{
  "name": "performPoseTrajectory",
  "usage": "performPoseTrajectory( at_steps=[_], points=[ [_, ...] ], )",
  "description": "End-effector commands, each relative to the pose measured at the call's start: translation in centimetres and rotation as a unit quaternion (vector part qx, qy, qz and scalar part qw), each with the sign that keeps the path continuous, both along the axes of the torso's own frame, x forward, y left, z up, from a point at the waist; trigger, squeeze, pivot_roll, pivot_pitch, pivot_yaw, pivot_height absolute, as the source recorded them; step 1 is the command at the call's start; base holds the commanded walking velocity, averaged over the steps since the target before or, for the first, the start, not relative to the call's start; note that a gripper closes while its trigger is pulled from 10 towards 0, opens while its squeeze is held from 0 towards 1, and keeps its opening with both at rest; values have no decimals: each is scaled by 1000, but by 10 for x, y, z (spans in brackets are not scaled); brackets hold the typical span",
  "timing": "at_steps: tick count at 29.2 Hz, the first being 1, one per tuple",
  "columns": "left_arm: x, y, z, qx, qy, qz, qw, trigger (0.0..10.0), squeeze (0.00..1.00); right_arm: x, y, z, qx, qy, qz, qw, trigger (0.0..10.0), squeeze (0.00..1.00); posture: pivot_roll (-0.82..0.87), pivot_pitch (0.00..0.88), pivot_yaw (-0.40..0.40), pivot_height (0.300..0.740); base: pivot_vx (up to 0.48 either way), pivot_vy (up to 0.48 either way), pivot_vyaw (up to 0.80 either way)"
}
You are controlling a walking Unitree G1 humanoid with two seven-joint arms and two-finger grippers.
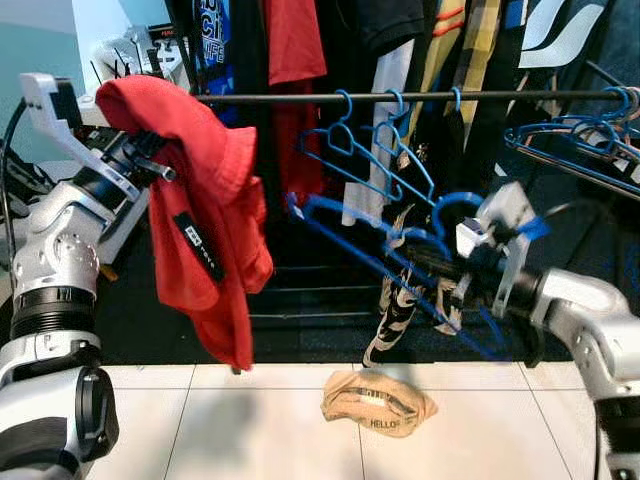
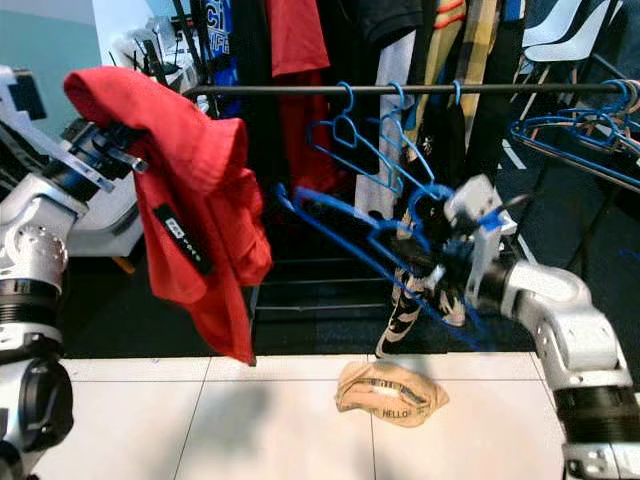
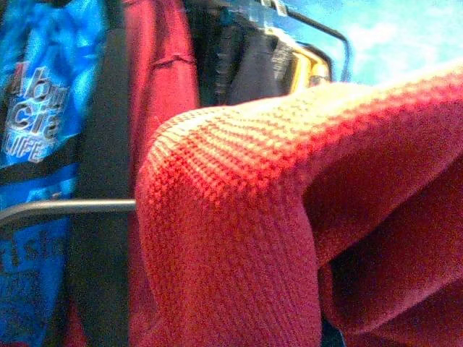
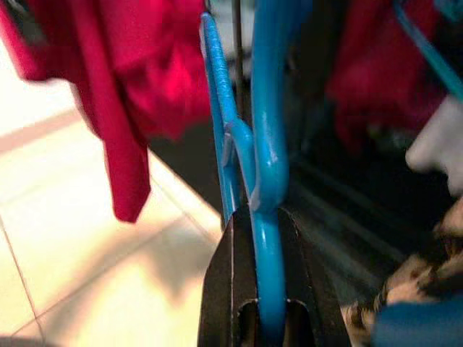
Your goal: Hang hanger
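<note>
Hanger [image 4: 264, 137] pinched in right gripper [image 4: 269, 289], hook not yet on rail [image 1: 420, 97] | red garment [image 1: 205, 210] draped over left gripper [image 1: 150, 160], finger state indeterminable, raised clear of floor [image 1: 250, 420].

Clutter around my rack

A tan cloth printed "HELLO" [image 1: 379, 402] lies crumpled on my white tiled floor [image 1: 250, 430]; dark shirts [image 1: 385, 25] and a blue printed garment [image 1: 213, 40] hang behind the rail [image 1: 400, 97].

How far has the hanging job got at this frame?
Done: the right gripper is shut on a blue hanger, and the left gripper holds up the red garment. In hand: the two are apart. Left: hooking the hanger on the rail.
</note>
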State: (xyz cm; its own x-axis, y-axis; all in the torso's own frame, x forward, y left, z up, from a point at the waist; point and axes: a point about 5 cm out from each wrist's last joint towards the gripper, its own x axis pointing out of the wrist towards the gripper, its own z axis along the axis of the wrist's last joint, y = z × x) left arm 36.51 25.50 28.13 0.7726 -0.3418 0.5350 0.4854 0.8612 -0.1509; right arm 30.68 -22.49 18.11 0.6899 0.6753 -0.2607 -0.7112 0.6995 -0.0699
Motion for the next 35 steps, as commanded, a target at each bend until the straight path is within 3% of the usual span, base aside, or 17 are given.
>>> performPoseTrajectory(
  at_steps=[1,11,12,15,16,18,19,20,22,25,26,27,28,29,31,34,35],
  points=[
    [2,4,6,-25,-11,20,999,0,0,0,-5,-13,-20,26,-22,999,0,0,-39,0,55,740,0,0,0],
    [10,-15,-32,-26,59,36,997,0,0,-1,-27,-63,-45,96,-128,986,0,0,-32,0,53,740,0,0,0],
    [10,-24,-52,-2,92,41,995,0,0,-3,-29,-76,-43,103,-154,982,10000,0,-27,0,52,740,0,0,0],
    [9,-38,-82,35,140,45,989,0,0,-7,-29,-94,-26,120,-180,976,10000,0,-25,0,52,740,0,0,0],
    [6,-48,-104,65,171,39,982,2118,0,-10,-29,-107,-23,129,-197,971,10000,0,-25,0,52,740,0,0,0],
    [6,-48,-104,65,171,39,982,2118,0,-10,-29,-107,-23,129,-197,971,10000,0,-25,0,52,740,0,0,0],
    [1,-59,-127,89,204,33,974,9216,0,-14,-29,-120,-18,142,-218,965,10000,0,-24,0,56,740,0,0,0],
    [1,-59,-127,89,204,33,974,9216,0,-14,-29,-120,-18,142,-218,965,10000,0,-24,0,56,740,0,0,0],
    [-14,-79,-174,154,265,19,952,10000,0,-26,-28,-149,-7,176,-266,948,10000,0,-23,0,56,740,0,0,0],
    [-14,-79,-174,154,265,19,952,10000,0,-26,-28,-149,-7,176,-266,948,10000,0,-23,0,56,740,0,0,0],
    [-23,-84,-195,175,294,21,939,10000,0,-35,-27,-164,-8,197,-287,938,10000,0,-19,0,55,740,0,0,0],
    [-23,-84,-195,175,294,21,939,10000,0,-35,-27,-164,-8,197,-287,938,10000,0,-19,0,55,740,0,0,0],
    [-34,-87,-218,191,330,28,924,10000,0,-47,-24,-182,-7,224,-307,925,10000,0,-21,0,58,740,0,0,0],
    [-34,-87,-218,191,330,28,924,10000,0,-47,-24,-182,-7,224,-307,925,10000,0,-21,0,58,740,0,0,0],
    [-57,-94,-253,203,384,28,900,10000,0,-70,-20,-209,-1,270,-345,899,10000,0,-20,0,57,740,0,0,0],
    [-63,-96,-262,208,397,26,894,10000,0,-76,-18,-216,1,281,-354,892,10000,0,-20,0,57,740,0,0,0],
    [-78,-97,-279,222,429,25,875,10000,0,-86,-16,-225,-3,298,-364,882,10000,0,-19,0,56,740,0,0,0]
  ],
)
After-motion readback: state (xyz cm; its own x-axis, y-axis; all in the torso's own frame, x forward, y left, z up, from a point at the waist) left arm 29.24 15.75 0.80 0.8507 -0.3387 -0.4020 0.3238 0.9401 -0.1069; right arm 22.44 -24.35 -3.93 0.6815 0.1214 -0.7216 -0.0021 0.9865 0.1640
